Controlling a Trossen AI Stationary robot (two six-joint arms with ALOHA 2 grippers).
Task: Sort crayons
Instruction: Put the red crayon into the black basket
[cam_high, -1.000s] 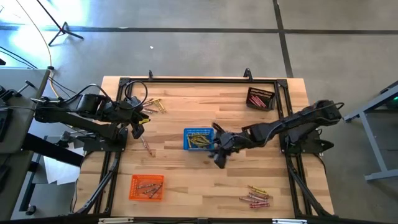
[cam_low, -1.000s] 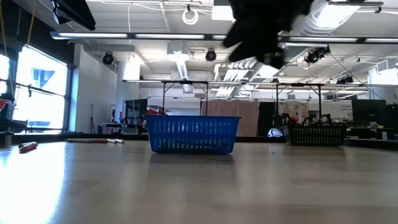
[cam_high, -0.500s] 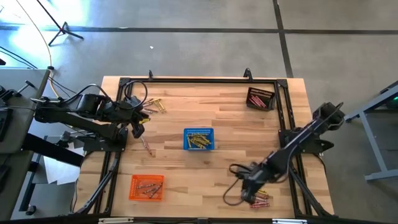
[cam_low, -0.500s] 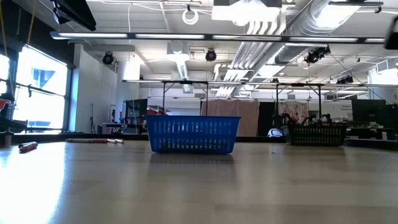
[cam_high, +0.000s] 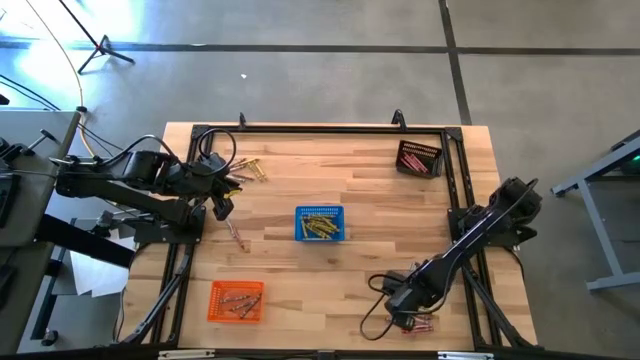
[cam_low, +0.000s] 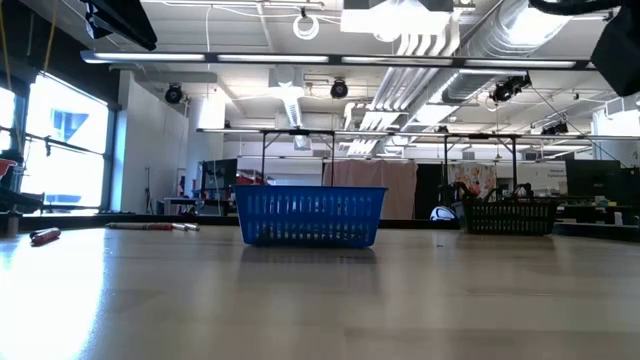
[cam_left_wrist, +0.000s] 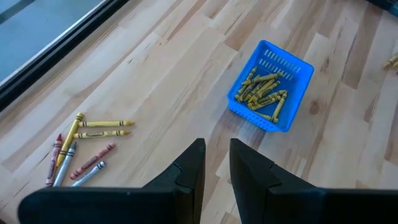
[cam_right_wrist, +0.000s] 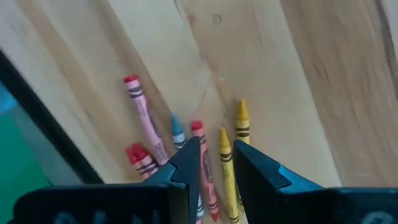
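Right gripper (cam_right_wrist: 216, 163) hovers low over the loose crayons (cam_right_wrist: 186, 149) at the table's near right edge, far from the blue basket (cam_high: 320, 224); fingers a narrow gap apart, holding nothing, a red crayon (cam_right_wrist: 205, 168) in line with the gap. Pile is red, yellow, one blue stick, lying flat. Blue basket mid-table holds yellow crayons. Orange basket (cam_high: 236, 301) sits near-left of it with grey-blue ones. Left gripper (cam_high: 222, 200) waits left of the blue basket, fingers slightly parted, empty, more loose crayons (cam_high: 245, 171) beside it. Dark basket (cam_high: 418, 158) far right.

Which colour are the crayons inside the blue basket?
Yellow. The crayons in the blue basket show best in the left wrist view.
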